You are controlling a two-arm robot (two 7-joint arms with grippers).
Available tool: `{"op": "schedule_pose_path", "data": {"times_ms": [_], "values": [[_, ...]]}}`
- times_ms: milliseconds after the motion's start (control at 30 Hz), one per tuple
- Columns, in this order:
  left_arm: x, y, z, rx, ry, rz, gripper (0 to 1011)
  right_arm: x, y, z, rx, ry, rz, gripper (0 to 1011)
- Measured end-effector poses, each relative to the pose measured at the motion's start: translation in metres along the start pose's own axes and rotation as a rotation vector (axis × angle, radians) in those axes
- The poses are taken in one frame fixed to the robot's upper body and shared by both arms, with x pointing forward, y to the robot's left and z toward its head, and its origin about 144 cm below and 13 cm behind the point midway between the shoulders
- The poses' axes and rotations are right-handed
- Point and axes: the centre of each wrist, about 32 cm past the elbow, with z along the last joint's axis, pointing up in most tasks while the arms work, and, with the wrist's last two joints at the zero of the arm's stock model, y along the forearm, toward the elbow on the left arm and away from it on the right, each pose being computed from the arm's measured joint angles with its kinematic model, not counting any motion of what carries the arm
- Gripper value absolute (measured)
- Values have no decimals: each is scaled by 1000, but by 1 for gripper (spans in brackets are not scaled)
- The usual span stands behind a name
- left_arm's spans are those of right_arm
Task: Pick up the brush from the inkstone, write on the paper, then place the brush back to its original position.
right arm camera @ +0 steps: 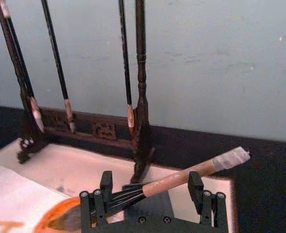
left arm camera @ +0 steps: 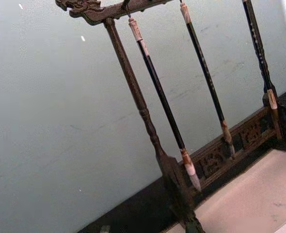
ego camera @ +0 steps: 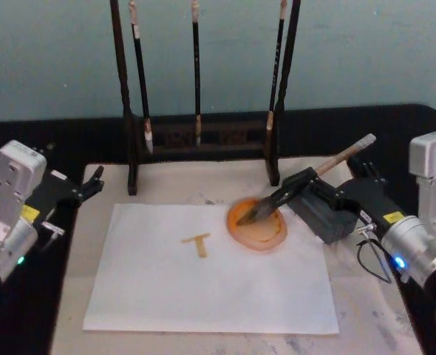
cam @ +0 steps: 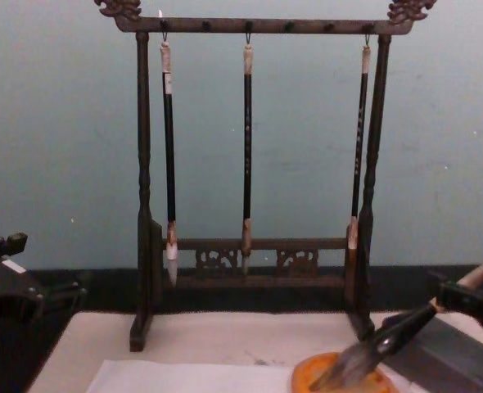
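Pale teal wall behind, cream mat [ego camera: 373, 310] on a black table. One wooden rack [cam: 143, 205] holds three thin brushes [cam: 247, 147]. One paper [ego camera: 210, 288] has a tan T mark. One brush [ego camera: 307, 181] leans tilted, bristles in the orange inkstone [ego camera: 266, 235]; right gripper [right arm camera: 152, 201] released around it. Left gripper [ego camera: 92, 181] parked; can't tell its state.

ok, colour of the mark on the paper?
Yellowish tan T-shaped mark on the white paper, clearest in the head view.
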Motion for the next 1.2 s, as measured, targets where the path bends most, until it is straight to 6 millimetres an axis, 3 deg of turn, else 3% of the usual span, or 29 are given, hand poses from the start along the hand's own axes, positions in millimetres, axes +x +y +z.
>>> {"op": "schedule_pose_path", "data": {"times_ms": [400, 1200], "values": [[0, 0, 0, 0, 0, 0, 1010, -16, 6, -9, 7, -210, -68, 1000], [0, 0, 0, 0, 0, 0, 1010, -17, 6, -9, 6, -221, -73, 1000]]}}
